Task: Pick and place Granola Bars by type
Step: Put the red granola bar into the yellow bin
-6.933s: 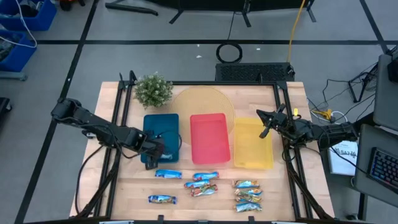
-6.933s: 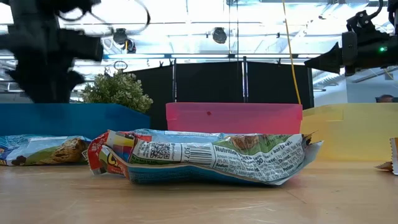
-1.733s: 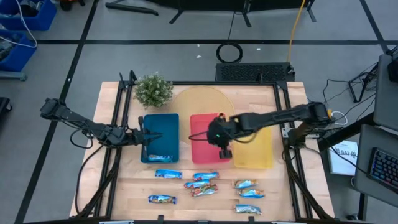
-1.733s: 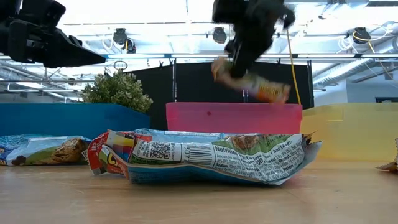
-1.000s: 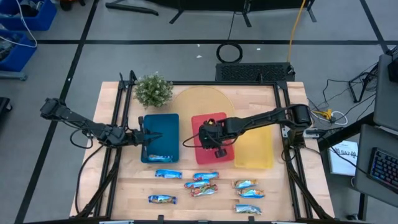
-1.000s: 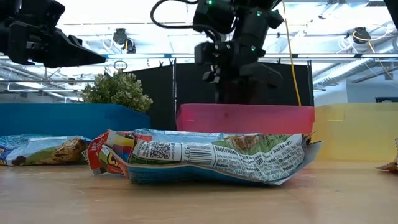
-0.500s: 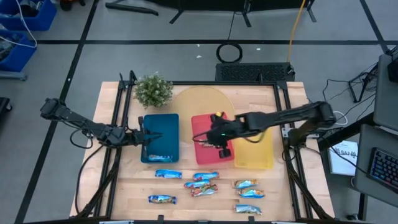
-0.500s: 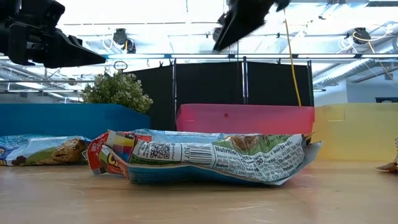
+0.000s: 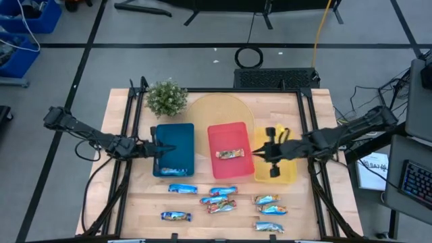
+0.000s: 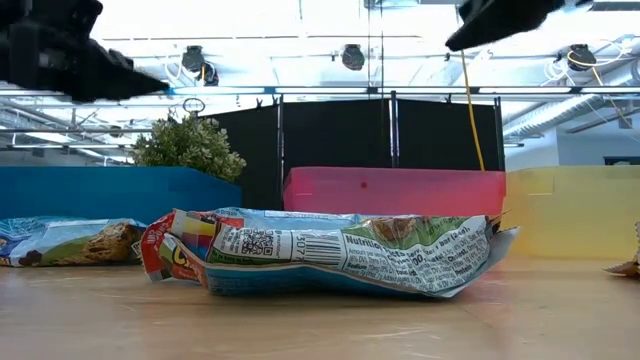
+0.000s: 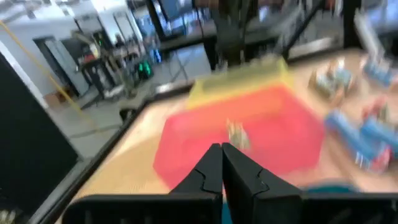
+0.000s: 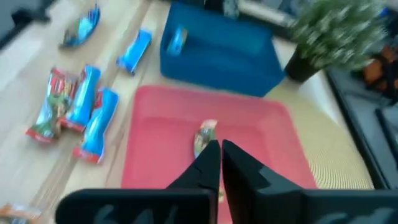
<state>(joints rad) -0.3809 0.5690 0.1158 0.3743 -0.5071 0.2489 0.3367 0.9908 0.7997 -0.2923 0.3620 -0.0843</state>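
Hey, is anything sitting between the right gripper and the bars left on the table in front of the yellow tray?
Nothing visible. The right gripper hangs over the yellow tray, with bare wood between the tray and the bars.

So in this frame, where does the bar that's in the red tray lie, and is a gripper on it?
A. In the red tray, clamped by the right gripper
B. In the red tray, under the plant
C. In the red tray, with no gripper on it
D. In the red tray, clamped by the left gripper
C: the bar lies loose in the red tray; the right gripper is over the yellow tray, and the left gripper is at the blue tray.
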